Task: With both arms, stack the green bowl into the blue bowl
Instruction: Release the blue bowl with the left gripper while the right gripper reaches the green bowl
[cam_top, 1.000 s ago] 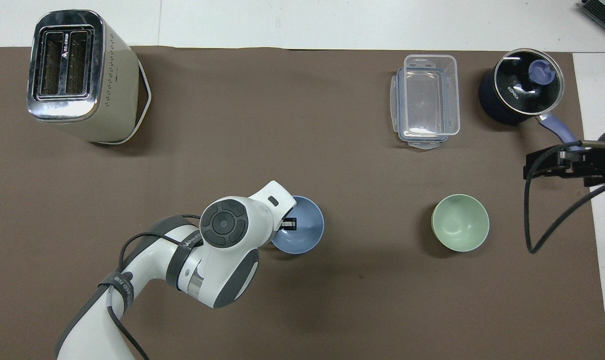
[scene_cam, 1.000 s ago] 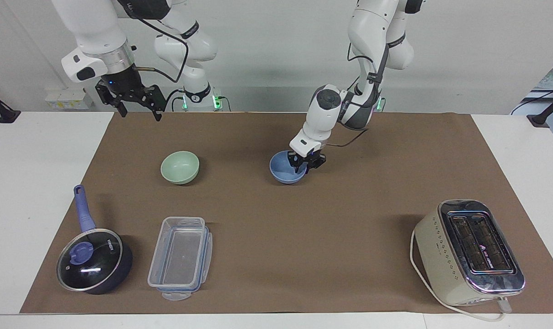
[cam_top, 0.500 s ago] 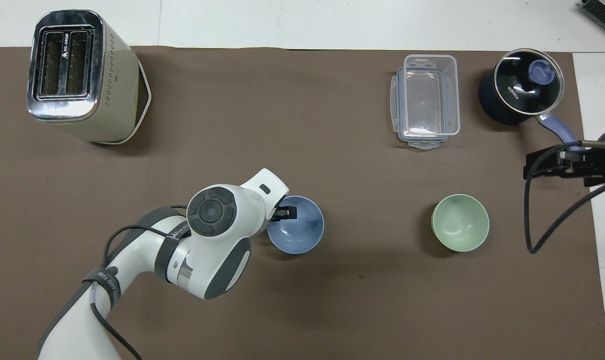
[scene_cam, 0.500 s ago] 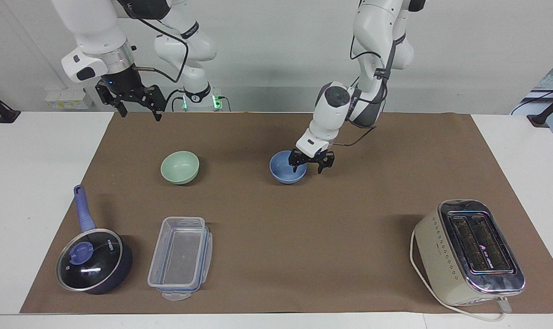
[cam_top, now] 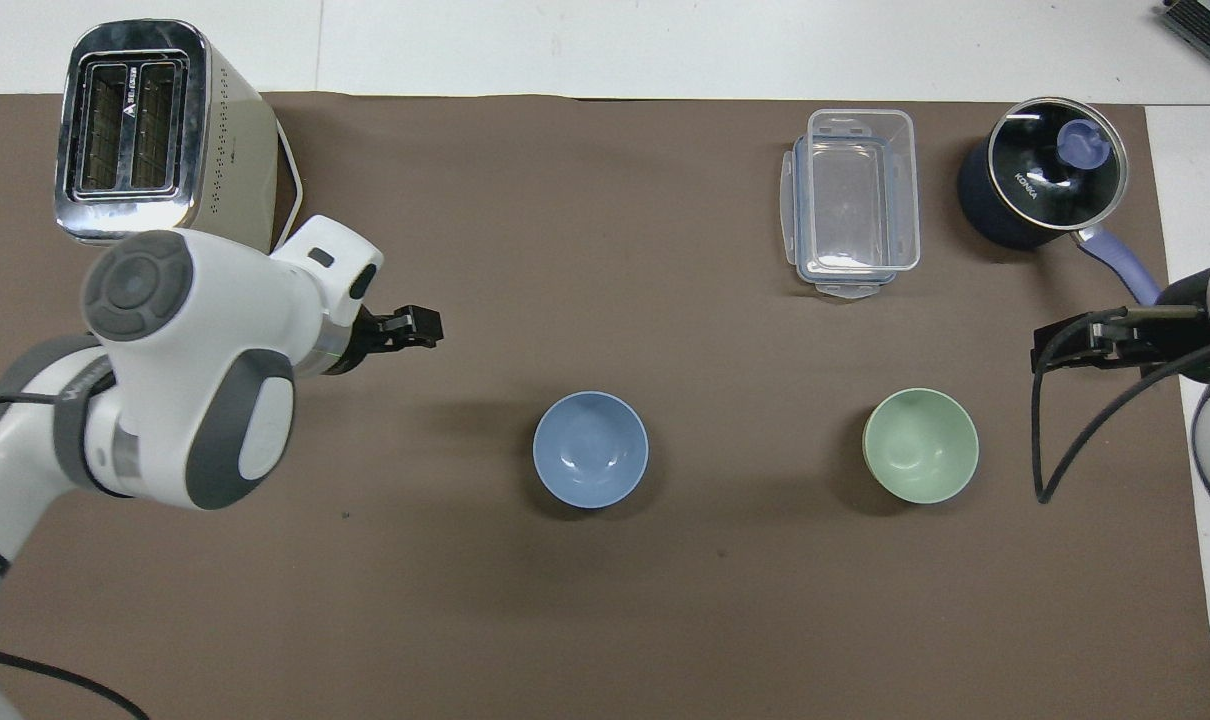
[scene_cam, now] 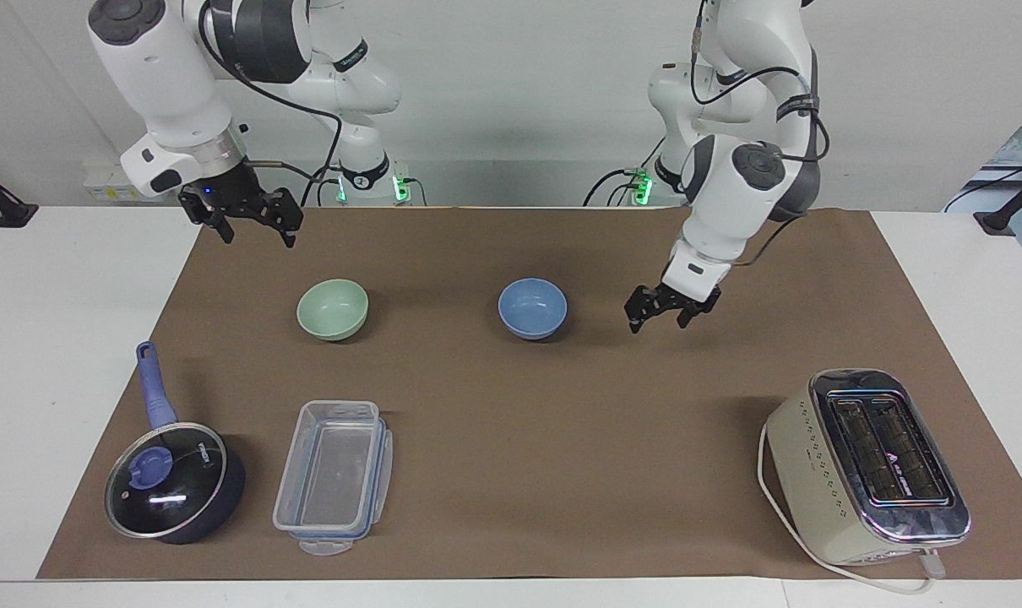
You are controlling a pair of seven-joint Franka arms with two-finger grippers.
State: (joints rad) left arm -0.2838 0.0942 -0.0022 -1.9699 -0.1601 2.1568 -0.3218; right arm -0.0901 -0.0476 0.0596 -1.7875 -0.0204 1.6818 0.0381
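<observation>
The green bowl (scene_cam: 332, 309) (cam_top: 920, 445) stands upright and empty on the brown mat, toward the right arm's end. The blue bowl (scene_cam: 532, 308) (cam_top: 590, 449) stands upright and empty beside it at mid table, a bowl's width or two apart. My left gripper (scene_cam: 659, 321) (cam_top: 423, 326) is open and empty, raised over the mat beside the blue bowl, toward the left arm's end, clear of it. My right gripper (scene_cam: 256, 236) (cam_top: 1053, 345) is open and empty, raised over the mat's edge beside the green bowl.
A cream toaster (scene_cam: 866, 464) (cam_top: 155, 150) stands farther from the robots at the left arm's end. A clear plastic container (scene_cam: 334, 477) (cam_top: 853, 200) and a dark lidded pot with a blue handle (scene_cam: 173, 481) (cam_top: 1045, 180) stand farther out than the green bowl.
My left gripper opened off the blue bowl's rim, rose and swung away toward the left arm's end. The blue bowl stayed in place. My right gripper dipped slightly.
</observation>
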